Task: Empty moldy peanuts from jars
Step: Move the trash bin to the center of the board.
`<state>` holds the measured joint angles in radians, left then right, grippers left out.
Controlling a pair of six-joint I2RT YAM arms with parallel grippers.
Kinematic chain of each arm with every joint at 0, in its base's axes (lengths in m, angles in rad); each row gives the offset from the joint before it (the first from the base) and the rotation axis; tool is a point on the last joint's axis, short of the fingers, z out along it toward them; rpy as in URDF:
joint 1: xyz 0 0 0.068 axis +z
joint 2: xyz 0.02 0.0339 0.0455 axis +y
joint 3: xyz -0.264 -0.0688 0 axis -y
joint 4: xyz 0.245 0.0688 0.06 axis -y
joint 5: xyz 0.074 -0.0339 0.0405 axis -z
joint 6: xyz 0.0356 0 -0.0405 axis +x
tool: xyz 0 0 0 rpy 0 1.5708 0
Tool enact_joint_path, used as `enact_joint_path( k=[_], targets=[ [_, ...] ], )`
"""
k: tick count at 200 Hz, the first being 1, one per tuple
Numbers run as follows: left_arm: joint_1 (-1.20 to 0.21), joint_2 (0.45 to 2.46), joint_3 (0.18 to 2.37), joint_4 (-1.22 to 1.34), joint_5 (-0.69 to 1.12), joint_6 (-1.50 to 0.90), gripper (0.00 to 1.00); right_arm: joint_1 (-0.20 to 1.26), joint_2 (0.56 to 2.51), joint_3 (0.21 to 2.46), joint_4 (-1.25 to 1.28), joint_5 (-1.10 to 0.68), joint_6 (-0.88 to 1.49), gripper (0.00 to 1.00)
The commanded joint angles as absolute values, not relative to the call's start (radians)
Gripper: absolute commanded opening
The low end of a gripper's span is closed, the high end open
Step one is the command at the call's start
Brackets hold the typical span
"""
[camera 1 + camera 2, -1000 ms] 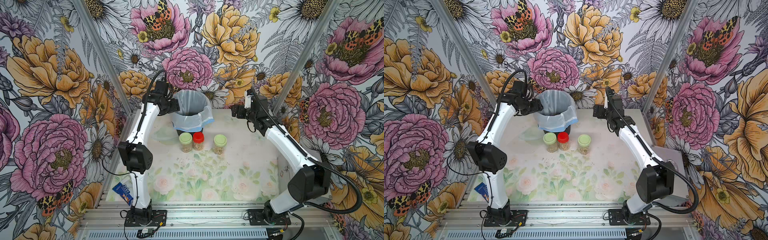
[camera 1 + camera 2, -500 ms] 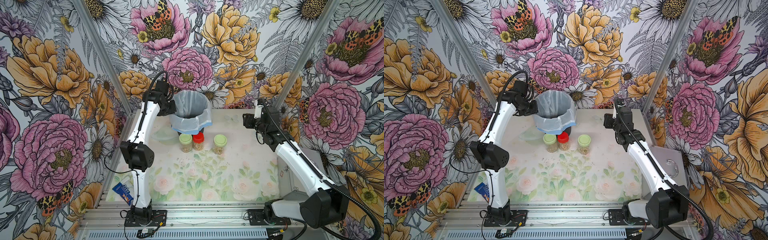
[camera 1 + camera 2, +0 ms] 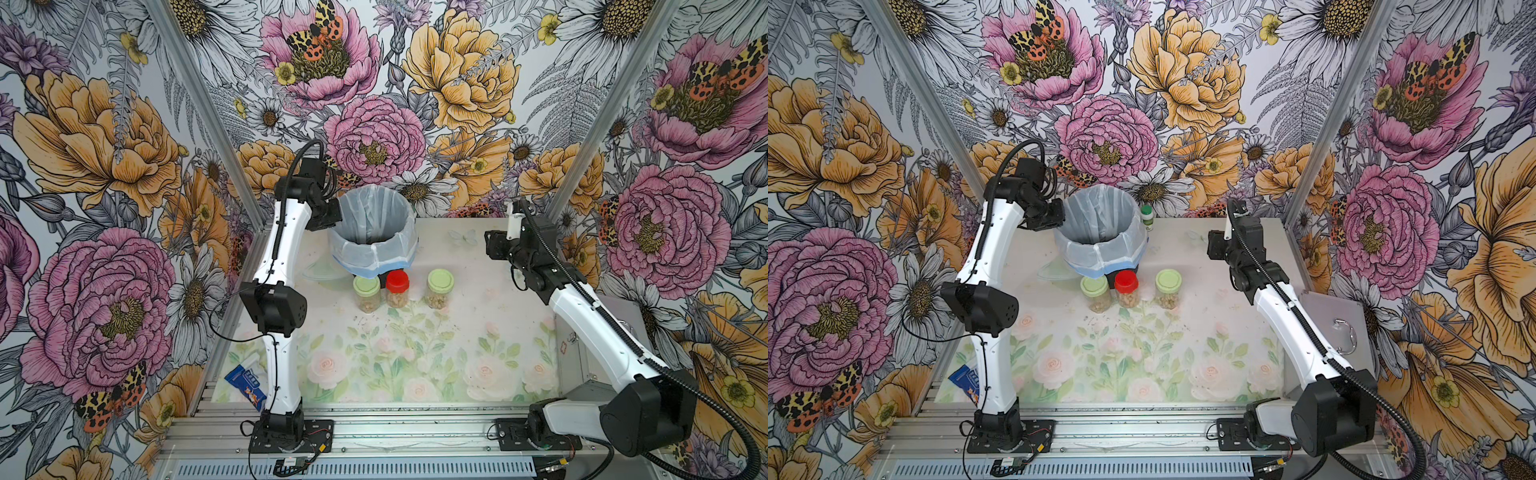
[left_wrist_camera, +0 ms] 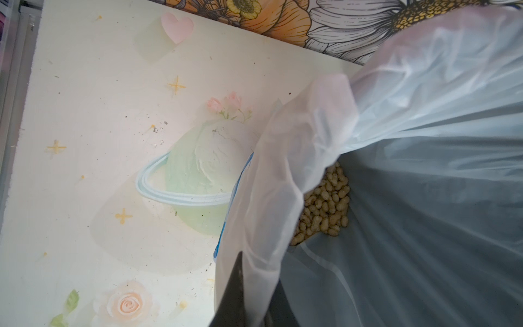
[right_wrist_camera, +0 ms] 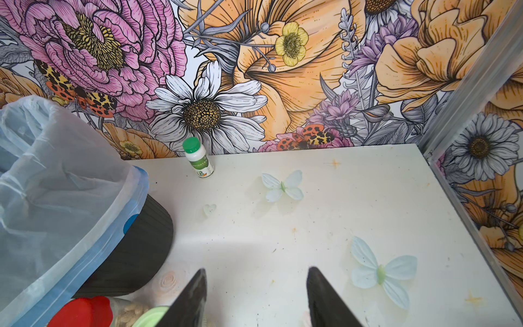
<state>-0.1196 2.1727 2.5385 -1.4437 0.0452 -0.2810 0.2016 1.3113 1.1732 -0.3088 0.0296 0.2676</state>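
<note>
At the back edge of the table (image 3: 457,357), pinches the rim of the bin liner (image 3: 374,226) in the fully closed left gripper (image 3: 329,212). Holds the right gripper (image 5: 256,270) part open, empty (toward the back right corner). Has three lidded jars (image 3: 397,283) of peanuts (image 3: 435,300) just before that liner, more heaped inside it.

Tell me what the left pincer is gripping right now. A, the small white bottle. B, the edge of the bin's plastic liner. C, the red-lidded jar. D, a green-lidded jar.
B: in the left wrist view the left pincer is shut on the folded edge of the plastic liner, while the jars stand capped and untouched on the table.
</note>
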Motion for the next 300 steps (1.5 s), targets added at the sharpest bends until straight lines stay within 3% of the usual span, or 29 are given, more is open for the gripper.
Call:
enact_joint_path(
  k=[1, 143, 196, 217, 227, 238, 251, 263, 277, 297, 300],
  targets=[
    [-0.050, 2.150, 2.570, -1.433, -0.019, -0.285, 0.00, 0.201, 1.314, 1.164, -0.294, 0.011, 0.258, 0.55],
    [0.171, 1.830, 2.150, -1.385, -0.109, -0.223, 0.00, 0.201, 1.370, 1.160, -0.295, -0.043, 0.249, 0.54],
    [0.170, 1.759, 2.041, -1.341, -0.070, -0.226, 0.10, 0.202, 1.395, 1.166, -0.298, -0.047, 0.251, 0.54],
    [0.182, 1.723, 2.004, -1.319, -0.061, -0.227, 0.20, 0.202, 1.397, 1.160, -0.298, -0.043, 0.250, 0.54],
    [0.186, 1.706, 1.987, -1.308, -0.057, -0.232, 0.32, 0.202, 1.399, 1.157, -0.297, -0.041, 0.250, 0.55],
    [0.190, 1.695, 1.971, -1.294, -0.044, -0.230, 0.35, 0.202, 1.403, 1.158, -0.296, -0.044, 0.248, 0.55],
    [0.192, 1.693, 1.959, -1.288, -0.037, -0.227, 0.51, 0.202, 1.408, 1.160, -0.297, -0.044, 0.250, 0.55],
    [0.193, 1.692, 1.944, -1.280, -0.031, -0.221, 0.51, 0.203, 1.412, 1.160, -0.298, -0.043, 0.251, 0.57],
    [0.192, 1.685, 1.928, -1.267, -0.034, -0.217, 0.72, 0.203, 1.417, 1.158, -0.298, -0.044, 0.252, 0.60],
    [0.196, 1.663, 1.905, -1.239, -0.041, -0.217, 0.78, 0.203, 1.423, 1.157, -0.296, -0.044, 0.250, 0.65],
    [0.196, 1.660, 1.905, -1.237, -0.043, -0.218, 0.86, 0.204, 1.426, 1.157, -0.297, -0.044, 0.249, 0.66]
  ],
)
